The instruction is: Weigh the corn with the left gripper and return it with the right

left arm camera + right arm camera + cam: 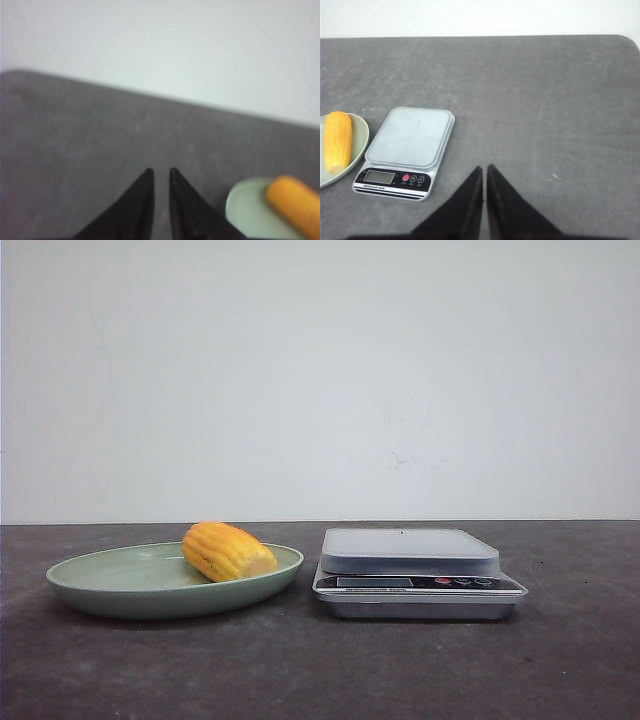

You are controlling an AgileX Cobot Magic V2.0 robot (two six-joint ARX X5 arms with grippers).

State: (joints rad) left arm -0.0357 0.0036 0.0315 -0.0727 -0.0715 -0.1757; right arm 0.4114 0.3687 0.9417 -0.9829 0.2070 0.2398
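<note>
- On the dark tabletop (560,660) we see a green plate (120,590) and, just beside it on the right, a scale (418,575).
- The corn (228,551) lies on its side in the plate, near the rim that faces the scale, with its pale cut end turned to the scale side.
- The platform of the scale carries nothing, and we cannot read its display.
- Neither arm appears in the front view; we see them only through their own wrist cameras.
- The left tool (160,175) has its two fingers almost together, with only a thin gap, and nothing between them. It hangs over bare tabletop, and the plate with the corn shows at the edge of its view, so it is apart from the corn.
- The right tool (484,170) is also nearly closed and holds nothing. It is over bare tabletop, with the scale and the plate well apart from it.
- We judge that the task is at its very start: no weighing is done, since the corn is in the plate.
- What is left is everything: the left tool must open, take the corn and put it on the scale, and then the right tool must carry it back to the plate.
</note>
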